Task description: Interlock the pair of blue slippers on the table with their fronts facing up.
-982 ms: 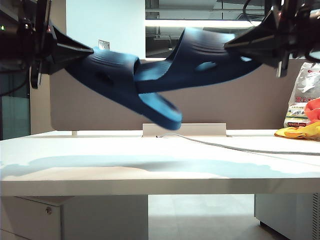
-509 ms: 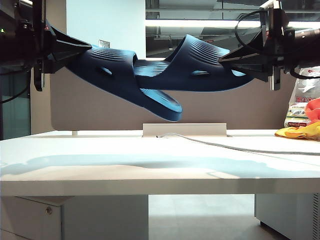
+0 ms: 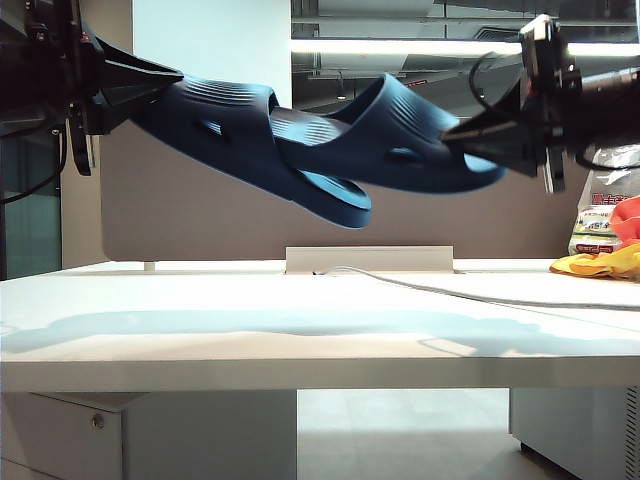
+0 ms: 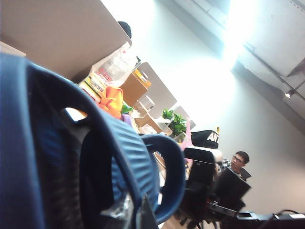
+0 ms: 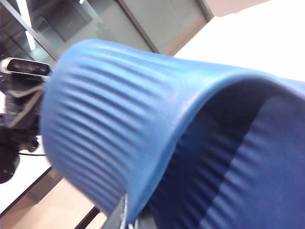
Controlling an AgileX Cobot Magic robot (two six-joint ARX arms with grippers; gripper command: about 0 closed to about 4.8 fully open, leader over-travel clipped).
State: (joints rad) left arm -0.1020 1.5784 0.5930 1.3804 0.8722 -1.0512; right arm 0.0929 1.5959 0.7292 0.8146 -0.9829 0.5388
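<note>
Left gripper [image 3: 170,75] high above the table [image 3: 300,340], clamped on one slipper [image 3: 250,140]; right gripper [image 3: 465,135] opposite, clamped on the other slipper [image 3: 400,140]

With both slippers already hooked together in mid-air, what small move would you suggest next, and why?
Probably lower both together. The left gripper and right gripper are each shut on a blue slipper: left slipper, right slipper. The pair looks interlocked, well above the table.

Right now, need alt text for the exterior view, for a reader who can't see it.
Two blue slippers hang hooked together in mid-air above the white table, one pushed through the other's strap. The left gripper is shut on the left one's strap, the right gripper on the right one's. A cable and yellow cloth lie at back right.
</note>
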